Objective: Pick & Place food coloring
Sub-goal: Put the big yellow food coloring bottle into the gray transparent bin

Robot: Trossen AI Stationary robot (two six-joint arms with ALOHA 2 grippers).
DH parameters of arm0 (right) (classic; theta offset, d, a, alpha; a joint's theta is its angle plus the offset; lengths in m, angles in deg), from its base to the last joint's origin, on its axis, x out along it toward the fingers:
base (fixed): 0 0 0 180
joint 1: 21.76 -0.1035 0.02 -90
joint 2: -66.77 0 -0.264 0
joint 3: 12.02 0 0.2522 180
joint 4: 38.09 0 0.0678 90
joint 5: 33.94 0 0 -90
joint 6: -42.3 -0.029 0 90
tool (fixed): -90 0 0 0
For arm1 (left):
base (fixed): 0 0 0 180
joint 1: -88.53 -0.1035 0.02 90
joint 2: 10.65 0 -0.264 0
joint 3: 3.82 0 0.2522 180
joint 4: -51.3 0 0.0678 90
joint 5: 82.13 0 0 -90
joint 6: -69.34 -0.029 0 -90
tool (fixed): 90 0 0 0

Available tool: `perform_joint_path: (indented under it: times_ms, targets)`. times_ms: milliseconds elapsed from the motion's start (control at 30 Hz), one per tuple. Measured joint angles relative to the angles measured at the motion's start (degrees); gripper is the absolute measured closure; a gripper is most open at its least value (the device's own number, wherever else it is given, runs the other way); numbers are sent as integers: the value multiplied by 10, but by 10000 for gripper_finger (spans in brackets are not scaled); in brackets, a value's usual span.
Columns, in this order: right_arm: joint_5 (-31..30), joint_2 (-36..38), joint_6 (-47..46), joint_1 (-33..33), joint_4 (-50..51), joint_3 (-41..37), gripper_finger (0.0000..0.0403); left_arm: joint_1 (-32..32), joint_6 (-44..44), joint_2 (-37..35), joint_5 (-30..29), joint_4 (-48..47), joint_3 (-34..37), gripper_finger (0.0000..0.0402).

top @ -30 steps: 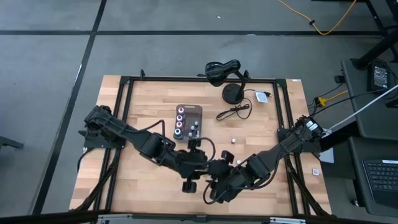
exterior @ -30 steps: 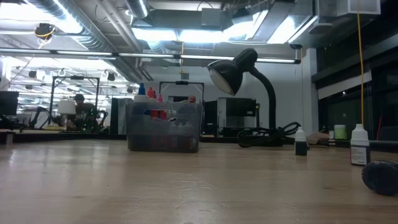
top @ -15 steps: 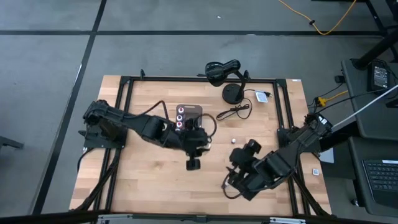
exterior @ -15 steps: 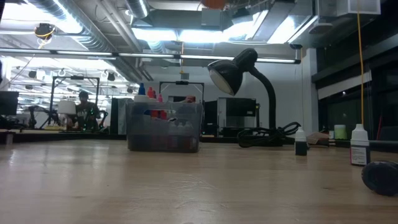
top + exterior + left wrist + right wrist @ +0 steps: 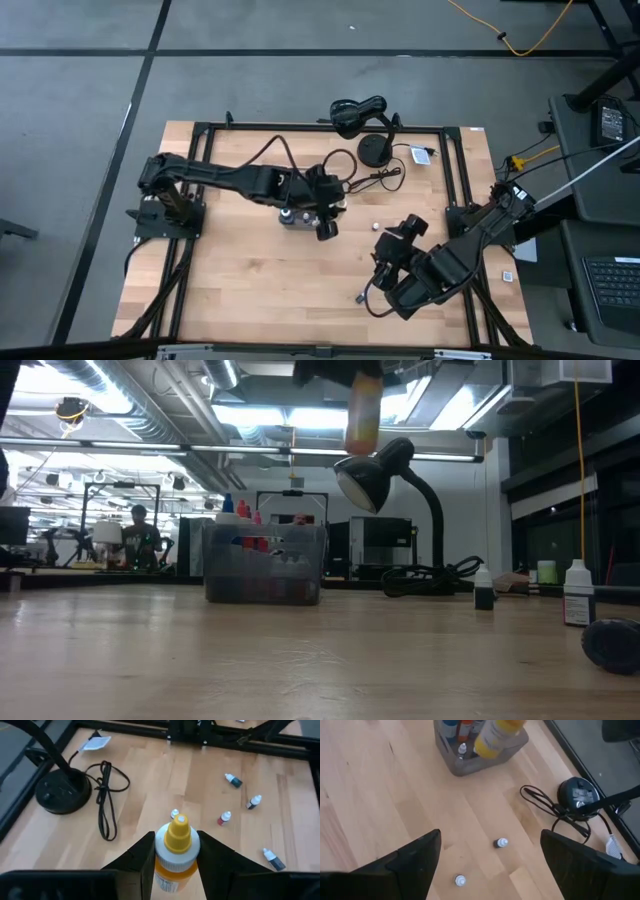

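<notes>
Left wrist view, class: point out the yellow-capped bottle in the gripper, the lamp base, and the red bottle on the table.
yellow-capped bottle (image 5: 177,834): left wrist view, on its cap.
lamp base (image 5: 61,791): left wrist view, on its top.
red bottle (image 5: 223,818): left wrist view, on its body.

Your left gripper (image 5: 327,228) has carried the yellow-capped bottle (image 5: 176,851) from the near middle up over the tray (image 5: 470,762). Your right gripper (image 5: 392,247) has let go and drawn back right, jaws wide.

no legible txt/labels anywhere
</notes>
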Motion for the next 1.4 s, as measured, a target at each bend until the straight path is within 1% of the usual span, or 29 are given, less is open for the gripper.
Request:
perform_joint_path:
  times_ms: [67, 167, 300, 500, 600, 800, 933, 1100, 1233, 1400]
  targets:
    - [-1, 0, 1, 2, -3, 0, 61, -5, -2, 0, 3, 16, 15, 287]
    - [-1, 0, 1, 9, -6, 0, 61, -7, -8, 0, 3, 13, 35, 287]
    - [-1, 0, 1, 20, -30, 0, 61, -7, -15, -12, 5, 44, 71, 287]
    - [-3, 0, 1, 34, -68, 0, 61, -7, -18, -57, 10, 68, 135, 287]
    - [-3, 0, 1, 41, -80, 0, 61, -7, -8, -88, 1, 67, 178, 287]
    - [-3, 0, -1, 50, -87, 0, 61, -7, 19, -139, -12, 117, 274, 287]
    - [-2, 0, -15, 52, -89, 0, 61, -7, 31, -165, -31, 147, 322, 287]
    - [-2, 0, -14, 53, -89, 0, 61, -7, 32, -168, -49, 153, 350, 287]
    - [-2, 0, -14, 53, -89, 0, 61, -7, 23, -164, -41, 171, 369, 287]
    - [-2, 0, -14, 53, -89, 0, 61, -13, -9, -164, -25, 174, 370, 287]
